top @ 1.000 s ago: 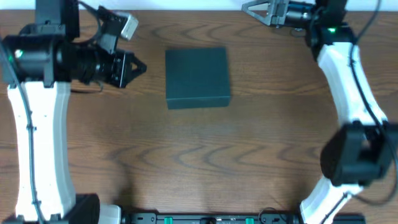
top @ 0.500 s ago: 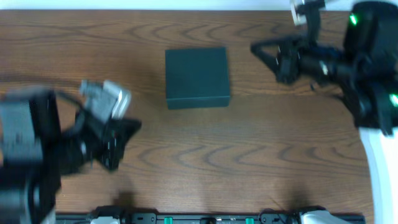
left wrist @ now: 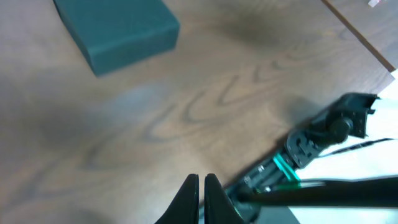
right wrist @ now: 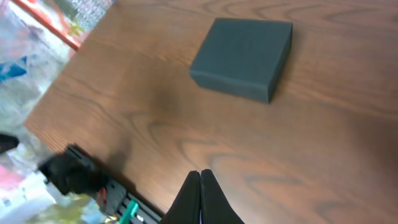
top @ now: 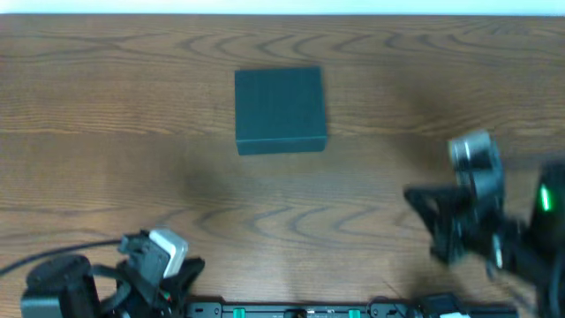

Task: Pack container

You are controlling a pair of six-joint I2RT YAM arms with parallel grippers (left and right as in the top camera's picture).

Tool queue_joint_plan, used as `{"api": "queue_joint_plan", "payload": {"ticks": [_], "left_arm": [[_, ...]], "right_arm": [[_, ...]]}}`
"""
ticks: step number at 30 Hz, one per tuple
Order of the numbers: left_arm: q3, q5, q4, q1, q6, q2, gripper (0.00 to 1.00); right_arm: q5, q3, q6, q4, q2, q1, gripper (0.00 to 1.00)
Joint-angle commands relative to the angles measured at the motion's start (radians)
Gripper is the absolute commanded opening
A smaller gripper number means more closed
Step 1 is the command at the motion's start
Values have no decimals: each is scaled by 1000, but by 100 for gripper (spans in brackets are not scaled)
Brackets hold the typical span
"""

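The container [top: 280, 108] is a dark teal square box with its lid down, resting on the wooden table [top: 106, 159] at the back centre. It also shows in the left wrist view as the container [left wrist: 115, 28] and in the right wrist view as the container [right wrist: 242, 57]. My left gripper [top: 199, 264] sits low at the front left edge, far from the box, its fingers together and empty [left wrist: 200, 178]. At the front right, blurred by motion, my right gripper [top: 411, 196] is also shut with nothing in it [right wrist: 200, 172].
A black rail with green parts [top: 291, 311] runs along the table's front edge. A black arm fitting [left wrist: 336, 124] stands at that edge in the left wrist view. Colourful clutter [right wrist: 25, 50] lies beyond the table's side edge.
Both arms have swung from the back of the table down toward the front edge, the left to the front left, the right to the front right. The container has not moved.
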Motion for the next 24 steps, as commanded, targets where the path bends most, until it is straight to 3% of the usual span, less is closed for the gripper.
{"api": "queue_joint_plan", "payload": {"ticks": [1,11,20,21,22,23,24], "left_arm": [[-43,15,-29,6,-25,-64,6],[-235,58,-86,6,-74,-244,6],[-439,144,-82,6,-97,-355,6],[-454,145,-80,6,-106,-355,6],[-464,143,-77,6,-121,-355,11],[-474,143,-74,6,-137,-355,31],[-479,143,-71,6,-150,-355,76]], "right_arm": [[29,-146,6,-4,-176,8,2],[-2,-495,183,-37,-618,8,2],[-16,-615,232,-101,-692,6,2],[-17,-620,232,-101,-692,6,13],[-25,-624,235,-102,-692,6,43],[-35,-626,235,-104,-692,6,69],[-40,-629,235,-106,-692,6,99]]}}
